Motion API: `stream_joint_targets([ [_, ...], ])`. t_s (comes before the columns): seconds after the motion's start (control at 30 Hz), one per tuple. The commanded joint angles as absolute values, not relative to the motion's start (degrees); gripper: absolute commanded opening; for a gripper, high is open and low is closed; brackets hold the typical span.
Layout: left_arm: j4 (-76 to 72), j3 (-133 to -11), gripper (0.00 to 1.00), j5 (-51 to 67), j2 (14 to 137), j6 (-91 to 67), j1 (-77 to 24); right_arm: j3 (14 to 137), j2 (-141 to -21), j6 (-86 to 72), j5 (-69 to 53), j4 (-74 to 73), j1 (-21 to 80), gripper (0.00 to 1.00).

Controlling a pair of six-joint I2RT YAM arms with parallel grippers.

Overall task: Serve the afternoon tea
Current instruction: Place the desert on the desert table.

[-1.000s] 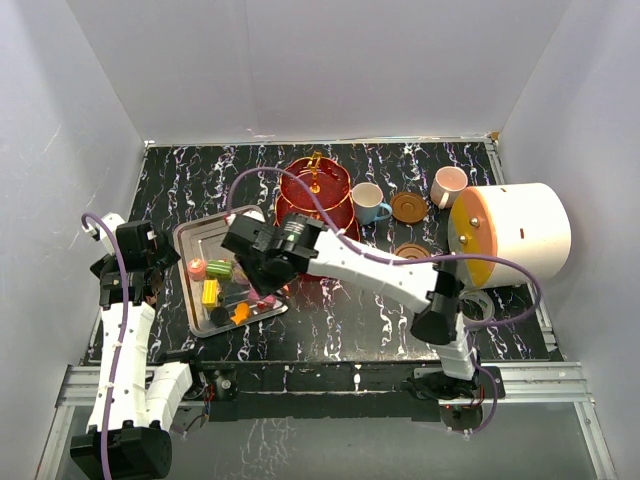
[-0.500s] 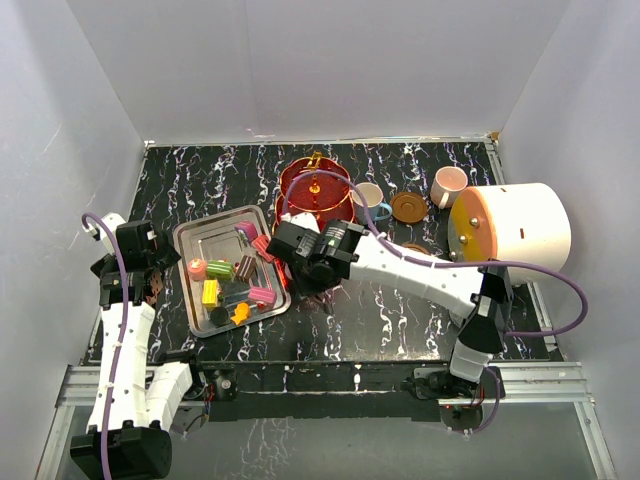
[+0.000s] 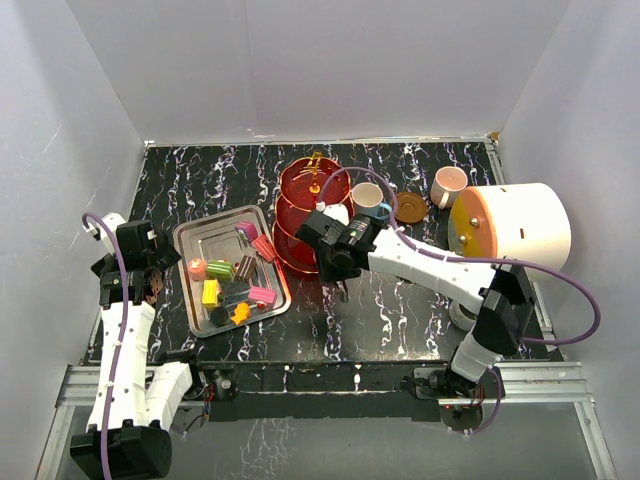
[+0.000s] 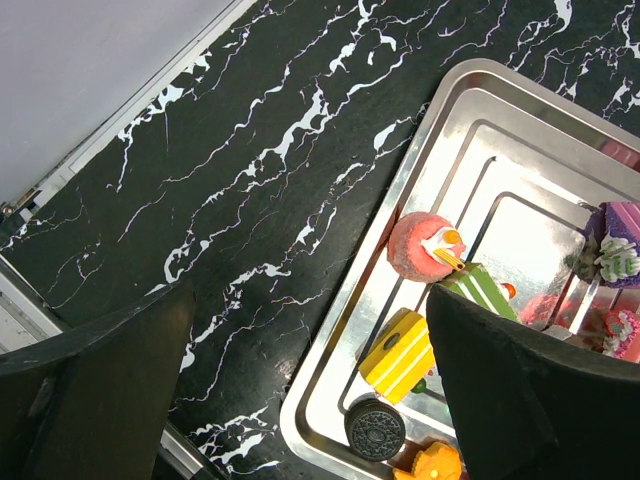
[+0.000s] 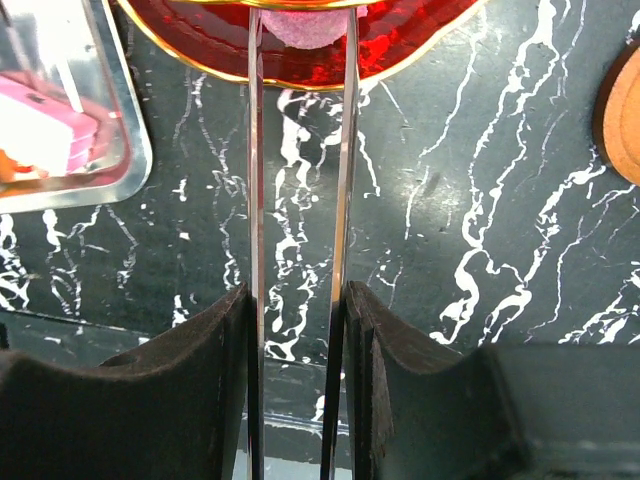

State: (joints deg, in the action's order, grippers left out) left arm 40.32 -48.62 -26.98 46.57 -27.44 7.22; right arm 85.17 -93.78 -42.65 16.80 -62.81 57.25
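Sweets (image 3: 220,268) lie in silver tray (image 3: 205,243).

Translucent red stand (image 3: 297,207), black white-veined table (image 3: 200,176)

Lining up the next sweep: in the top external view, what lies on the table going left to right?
silver tray → red three-tier stand → blue cup → brown saucer → pink cup → white cylinder
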Motion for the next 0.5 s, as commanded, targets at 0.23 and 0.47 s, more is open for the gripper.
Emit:
stream_joint_targets([
  [0.23, 39.95, -47.98, 0.99, -27.07, 46.59, -26.78, 7.29, 77.62, -85.93, -41.08, 18.01, -53.09, 50.04, 0.36],
  [0.47, 39.90, -47.91, 0.99, -27.08, 46.58, -26.81, 7.31, 72.29, -84.26, -38.96, 17.37, -42.18, 45.39, 0.36],
])
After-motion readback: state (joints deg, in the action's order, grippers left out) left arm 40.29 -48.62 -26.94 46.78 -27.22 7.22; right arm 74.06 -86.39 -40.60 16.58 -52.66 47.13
